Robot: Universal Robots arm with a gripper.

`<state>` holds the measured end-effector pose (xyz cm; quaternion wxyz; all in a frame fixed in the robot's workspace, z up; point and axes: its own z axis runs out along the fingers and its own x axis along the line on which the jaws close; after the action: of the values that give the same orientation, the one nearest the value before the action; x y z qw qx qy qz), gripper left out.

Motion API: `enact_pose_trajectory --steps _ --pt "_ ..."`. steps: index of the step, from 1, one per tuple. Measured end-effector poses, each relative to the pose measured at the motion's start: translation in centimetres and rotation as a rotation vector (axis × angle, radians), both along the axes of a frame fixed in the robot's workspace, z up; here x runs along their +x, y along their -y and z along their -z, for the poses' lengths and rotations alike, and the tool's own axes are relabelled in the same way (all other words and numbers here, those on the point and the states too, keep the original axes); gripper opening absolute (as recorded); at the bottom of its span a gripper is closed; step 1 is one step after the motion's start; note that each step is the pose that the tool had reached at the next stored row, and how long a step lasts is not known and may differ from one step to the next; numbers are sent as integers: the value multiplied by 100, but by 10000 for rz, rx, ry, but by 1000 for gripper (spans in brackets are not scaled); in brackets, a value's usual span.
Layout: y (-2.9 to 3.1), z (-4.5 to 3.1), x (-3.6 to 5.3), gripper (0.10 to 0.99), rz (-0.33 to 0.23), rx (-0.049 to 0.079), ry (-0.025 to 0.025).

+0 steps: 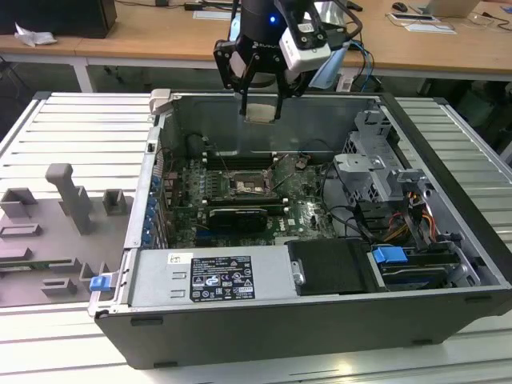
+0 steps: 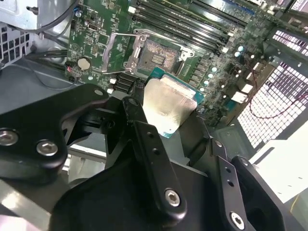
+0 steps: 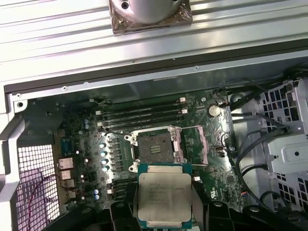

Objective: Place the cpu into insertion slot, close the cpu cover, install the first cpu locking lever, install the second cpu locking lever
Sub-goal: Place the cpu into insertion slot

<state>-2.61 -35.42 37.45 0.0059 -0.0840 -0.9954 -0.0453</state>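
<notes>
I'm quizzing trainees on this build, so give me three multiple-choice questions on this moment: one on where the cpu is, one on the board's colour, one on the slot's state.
1. Where is the cpu? A in the slot; B in the gripper, above the case; C on the table.
2. What colour is the board? A red; B blue; C green.
3. The slot is: A empty; B holding the cpu; C hidden under a fan.
Answers: B, the gripper's fingers clamp the cpu over the open case; C, the board shows green in both wrist views; A, the slot's dark centre lies bare.
</notes>
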Motion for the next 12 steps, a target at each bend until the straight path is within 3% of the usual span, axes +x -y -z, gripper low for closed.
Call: enact_pose_trajectory --steps 12 --pt "0 1 0 537 695 -22 1"
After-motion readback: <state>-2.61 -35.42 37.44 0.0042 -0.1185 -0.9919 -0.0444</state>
